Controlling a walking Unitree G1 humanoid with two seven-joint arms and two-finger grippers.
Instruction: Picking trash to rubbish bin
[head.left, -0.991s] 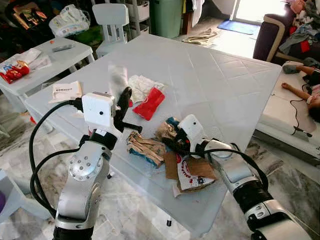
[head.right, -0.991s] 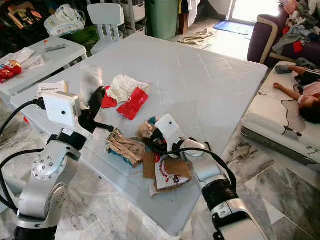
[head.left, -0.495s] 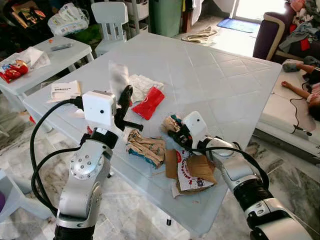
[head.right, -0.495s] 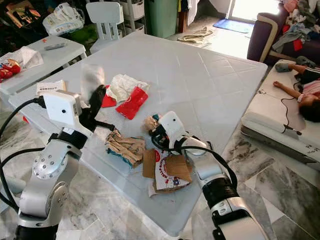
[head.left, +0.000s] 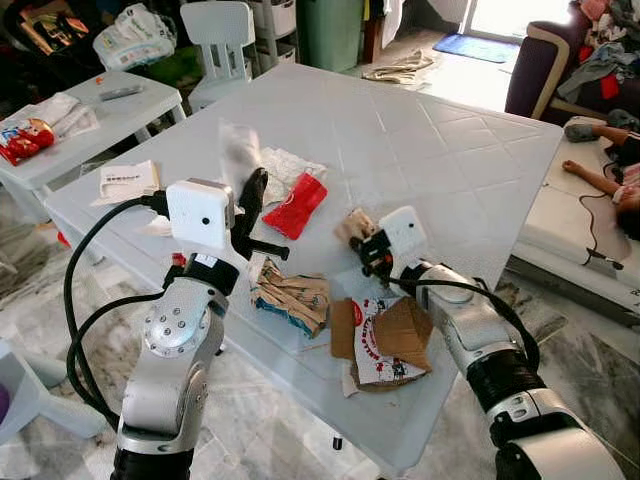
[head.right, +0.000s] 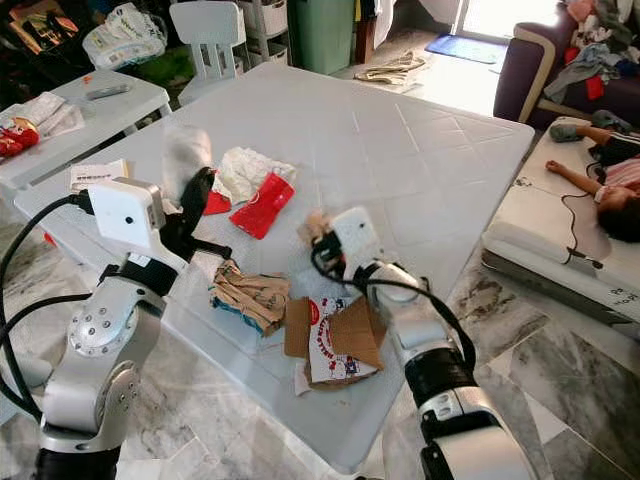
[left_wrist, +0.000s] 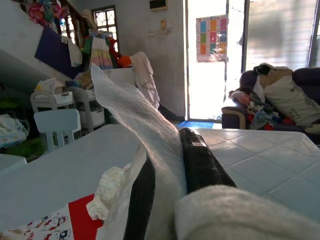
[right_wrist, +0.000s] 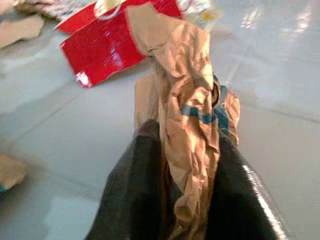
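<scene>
Both hands loaded. Right hand (head.left: 362, 247) is clamped on a crumpled brown paper scrap (right_wrist: 187, 125), held just above the tabletop (head.left: 450, 150); the wrist view shows the paper bunched between the fingers (right_wrist: 135, 200) with a loose tail hanging past the tips. Risk: the grip is on a fold, not the bulk, so a swing could let it slide out.

Left hand (head.left: 252, 200) is raised, pinching a thin translucent wrapper (left_wrist: 135, 115) that stands up floppy above the fingers. Risk: it is light and could flutter out or snag.

Just below and between the hands lie the flattened cardboard (head.left: 385, 340) and a crumpled brown bag (head.left: 292, 297); an elbow sweep could knock them off the edge. Just past the hands lies a red packet (head.left: 297, 205) on white paper (head.right: 245, 170).

No bin identified for certain; a green container (head.left: 332, 35) stands well beyond the tabletop. A person (head.left: 610, 185) lies on a mattress off to the right, a hazard for any turn.
</scene>
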